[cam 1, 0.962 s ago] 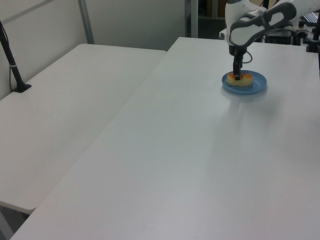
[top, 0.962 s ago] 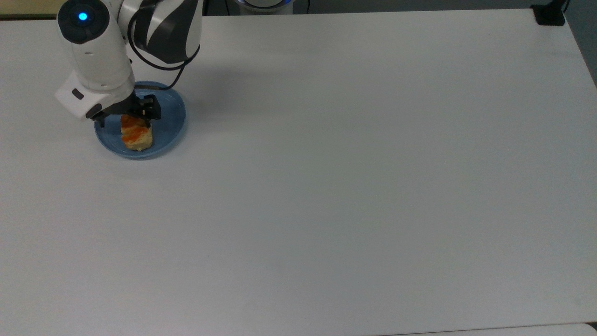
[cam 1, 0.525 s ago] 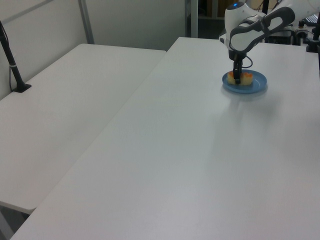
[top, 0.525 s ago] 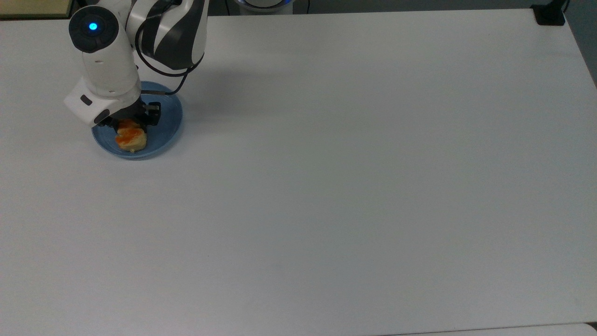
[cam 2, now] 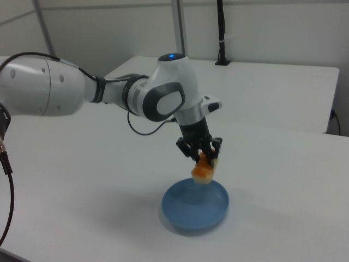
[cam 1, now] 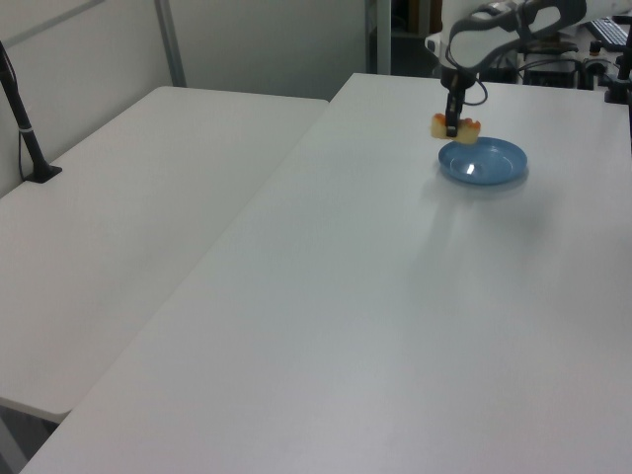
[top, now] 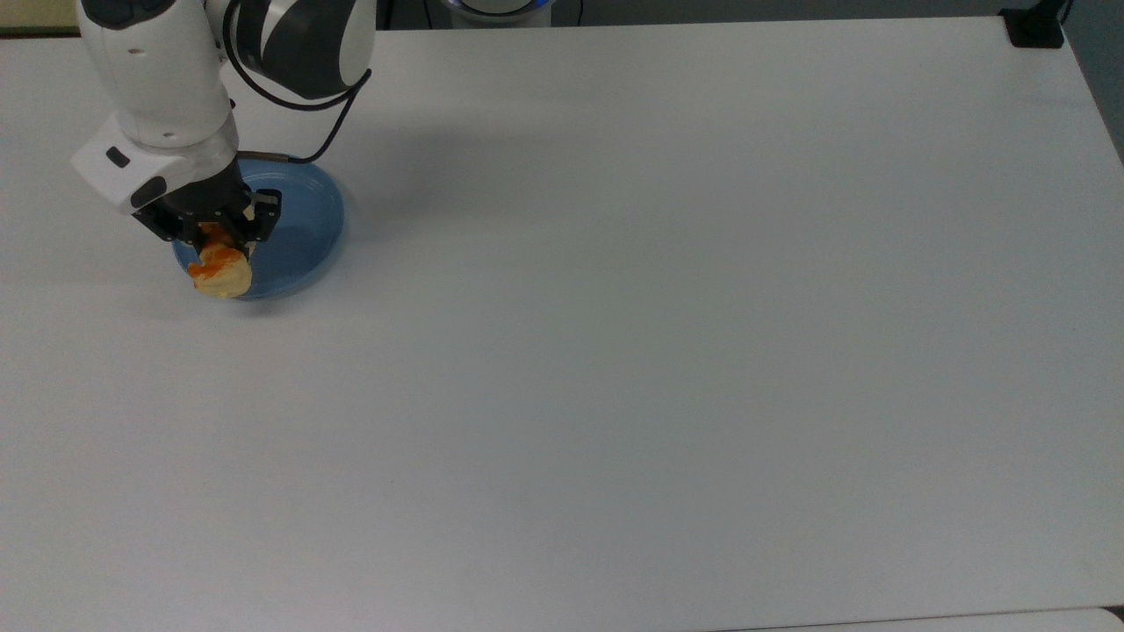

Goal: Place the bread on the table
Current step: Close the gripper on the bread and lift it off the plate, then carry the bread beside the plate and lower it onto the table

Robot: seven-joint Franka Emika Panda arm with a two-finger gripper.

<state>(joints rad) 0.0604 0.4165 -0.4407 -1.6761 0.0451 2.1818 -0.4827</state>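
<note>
The bread (top: 219,270) (cam 1: 453,125) (cam 2: 203,170), a pale-yellow roll with orange glaze, hangs in the air with my gripper (top: 221,239) (cam 1: 452,126) (cam 2: 204,159) shut on it. In the right view it is clearly lifted above the blue plate (top: 290,233) (cam 1: 484,161) (cam 2: 195,206), which now lies bare. In the top view the bread hangs over the plate's lower-left rim. The white table (top: 659,307) (cam 1: 395,296) (cam 2: 82,180) spreads out under everything.
A second white table (cam 1: 128,217) adjoins at the left view's left, with a black post (cam 1: 28,133) on it. A black clamp (top: 1034,26) sits at the top view's upper right corner. The arm's cable (top: 303,132) loops above the plate.
My gripper closed on the bread and lifted it off the plate. The bread has risen and shifted toward the top view's left, leaving the plate bare.
</note>
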